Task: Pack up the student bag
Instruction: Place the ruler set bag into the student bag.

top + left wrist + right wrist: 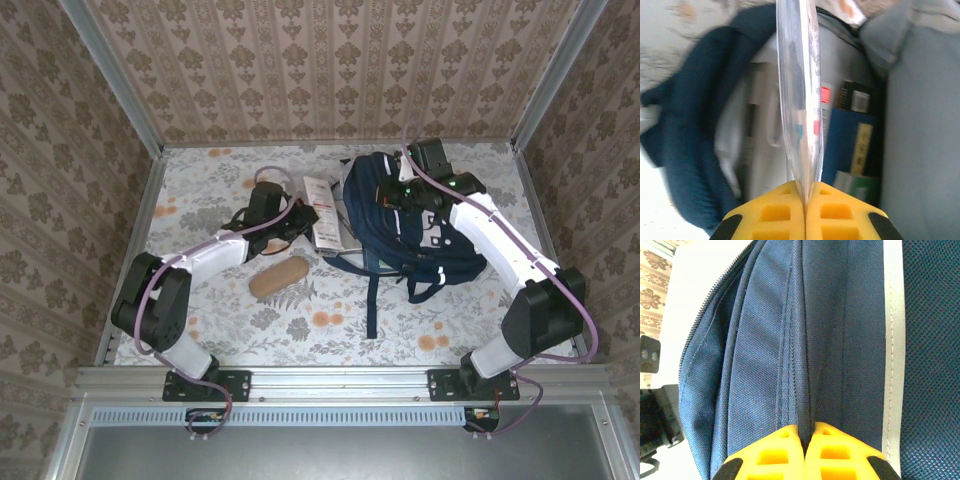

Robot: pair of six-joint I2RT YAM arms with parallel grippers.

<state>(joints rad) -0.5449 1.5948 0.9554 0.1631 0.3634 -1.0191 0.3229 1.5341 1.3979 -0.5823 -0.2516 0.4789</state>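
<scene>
student bag (440,240) lay flat on table (220,330), R-centre, long axis approx L–R, mouth facing L, straps toward near edge | L gripper (805,197): pads pinched edge of clear plastic packet (800,90) at mouth, books (852,145) inside | R gripper (807,432): clamped on bag's seam fold

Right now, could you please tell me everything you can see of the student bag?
The student bag is a large navy woven-fabric backpack lying on the floral table, right of centre, mouth facing left. A white reflective stripe runs along one panel; dark straps trail toward the near edge. It is open, showing pale grey lining and books inside. The right gripper pinches a fabric fold; the left gripper holds a clear packet at the opening.
</scene>
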